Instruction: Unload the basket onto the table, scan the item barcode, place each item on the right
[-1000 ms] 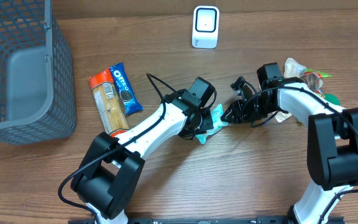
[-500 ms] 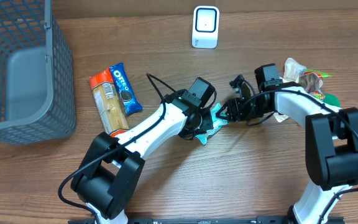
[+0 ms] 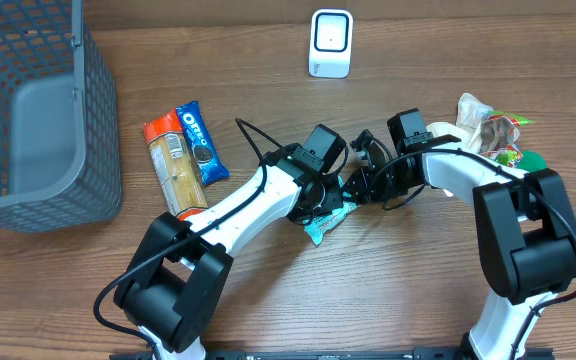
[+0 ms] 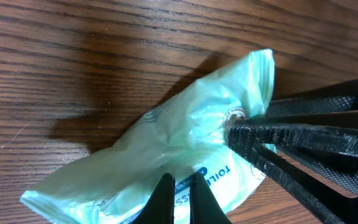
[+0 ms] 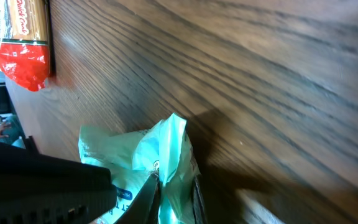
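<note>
A grey wire basket [image 3: 28, 120] stands at the left edge of the tabletop [image 3: 418, 290]. Just right of it an orange-capped cracker pack [image 3: 173, 168] and a blue Oreo pack [image 3: 200, 142] lie side by side, touching.

Near the middle of the tabletop, the left tool [image 4: 180, 182] is pinched fully together on the long lower edge of the mint-green packet [image 4: 185, 140]. The packet hangs slightly clear of the wood, with a shadow beneath it. The white scanner [image 3: 330, 43] stands at the back edge, well apart from the packet and almost straight behind it.

The right tool [image 5: 174, 186] meets the packet from the other side. Its jaws are nearly together, with the crimped end of the film between them, so both tools appear to have hold of the one packet.

A heap of snacks [image 3: 493, 130] lies towards the right edge.

The packet looks light, soft and crinkly. Its glossy film will likely buckle and slip instead of keeping flat. The sealed ends and edges are the safest places to grip, since a pinch there neither crushes the contents nor covers the print. Gentle tension between the two grips should smooth the face for the scanner. I cannot tell which face carries the barcode.
</note>
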You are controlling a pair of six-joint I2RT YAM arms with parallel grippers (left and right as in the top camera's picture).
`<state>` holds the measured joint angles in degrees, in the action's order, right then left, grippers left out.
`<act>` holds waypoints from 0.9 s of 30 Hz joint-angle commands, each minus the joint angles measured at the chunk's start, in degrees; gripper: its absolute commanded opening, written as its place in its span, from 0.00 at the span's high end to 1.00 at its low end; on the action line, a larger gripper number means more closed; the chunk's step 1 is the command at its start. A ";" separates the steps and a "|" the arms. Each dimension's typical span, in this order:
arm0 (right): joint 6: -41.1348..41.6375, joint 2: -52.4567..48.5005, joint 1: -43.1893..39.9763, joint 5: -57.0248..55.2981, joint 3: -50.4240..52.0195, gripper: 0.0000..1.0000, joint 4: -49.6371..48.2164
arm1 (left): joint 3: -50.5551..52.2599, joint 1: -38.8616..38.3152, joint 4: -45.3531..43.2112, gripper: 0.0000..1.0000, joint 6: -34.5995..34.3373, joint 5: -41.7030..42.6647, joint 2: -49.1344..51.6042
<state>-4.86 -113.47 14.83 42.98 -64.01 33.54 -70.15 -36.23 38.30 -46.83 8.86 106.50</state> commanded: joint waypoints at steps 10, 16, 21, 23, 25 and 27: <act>2.62 7.17 -2.80 -15.78 -1.53 0.96 7.80 | 0.55 10.08 2.34 0.96 -0.46 6.45 -0.76; 13.64 17.49 4.33 -44.70 -1.77 0.96 8.79 | 0.57 12.59 3.45 0.96 1.84 7.04 -0.76; 20.68 21.79 14.60 -69.61 -1.75 0.96 10.34 | 0.57 12.61 3.48 0.96 1.84 5.55 -0.76; 21.44 21.79 19.15 -76.61 -1.75 0.96 10.58 | 0.57 12.61 3.48 0.96 1.84 5.53 -0.76; 21.77 21.70 23.19 -82.60 -1.66 0.96 11.02 | 0.57 12.61 3.48 0.96 1.86 5.51 -0.76; 22.99 21.70 27.28 -87.73 -1.66 0.96 11.47 | 0.57 12.61 3.45 0.96 1.86 5.49 -0.76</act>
<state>14.50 -92.75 37.85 -28.34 -64.51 44.97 -70.11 -23.27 41.76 -46.30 14.57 106.50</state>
